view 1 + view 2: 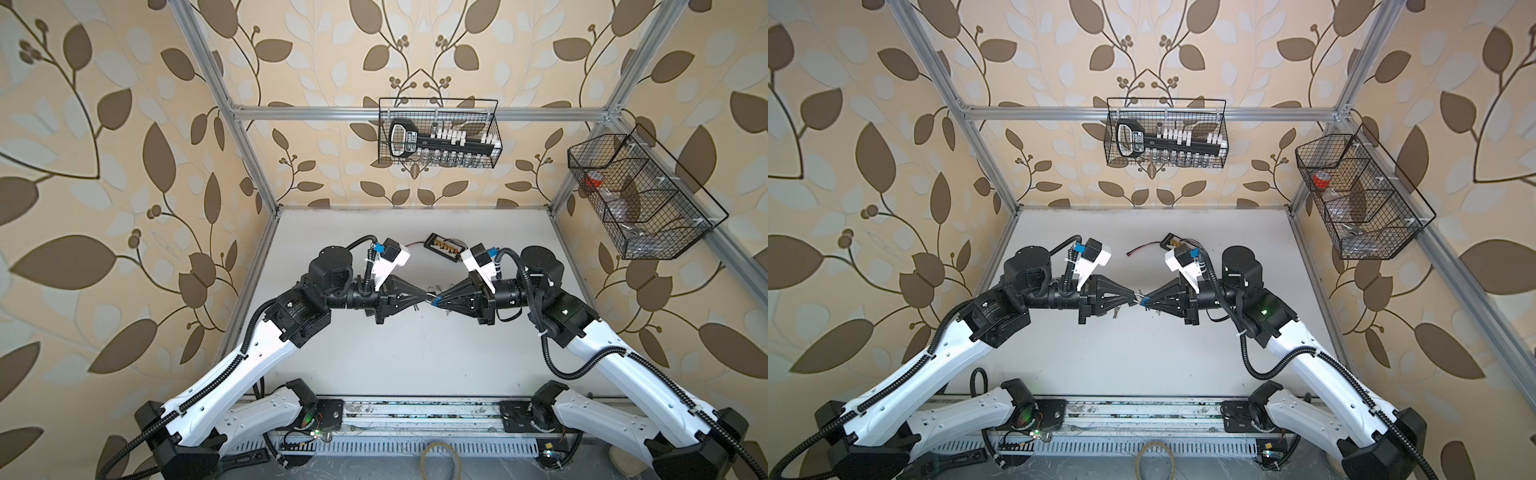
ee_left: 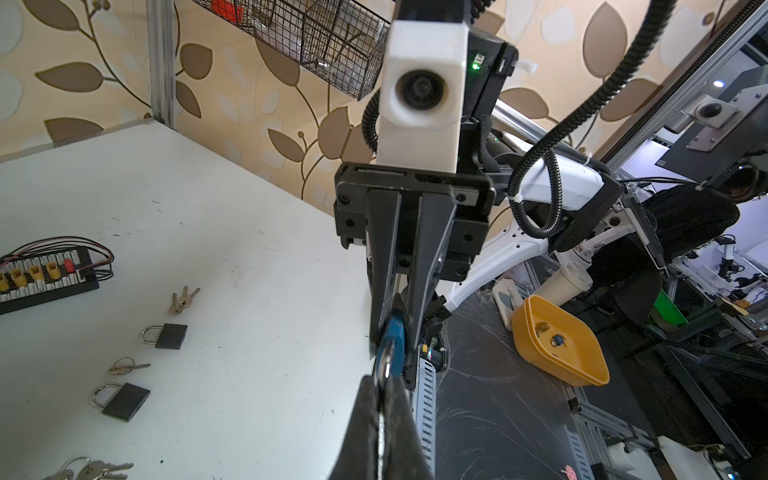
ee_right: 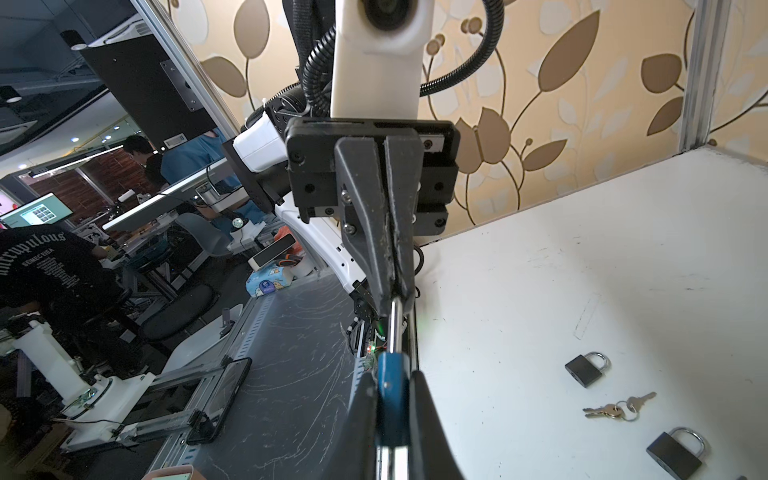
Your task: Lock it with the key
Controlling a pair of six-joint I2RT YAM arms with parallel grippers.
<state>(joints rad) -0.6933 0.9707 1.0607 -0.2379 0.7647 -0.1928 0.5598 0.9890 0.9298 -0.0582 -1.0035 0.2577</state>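
In both top views I am watching the left tool (image 1: 424, 294) and right tool (image 1: 438, 300) meeting tip to tip above the desk (image 1: 415, 357).
Left wrist: the left tool is pinching the shackle (image 2: 385, 366); keys (image 2: 183, 297) are lying on the desk.
Right wrist: the right tool is clamping the blue padlock (image 3: 390, 399) in mid-air.

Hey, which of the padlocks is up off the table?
The blue padlock, gripped between the left gripper and right gripper; three black padlocks lie on the table.
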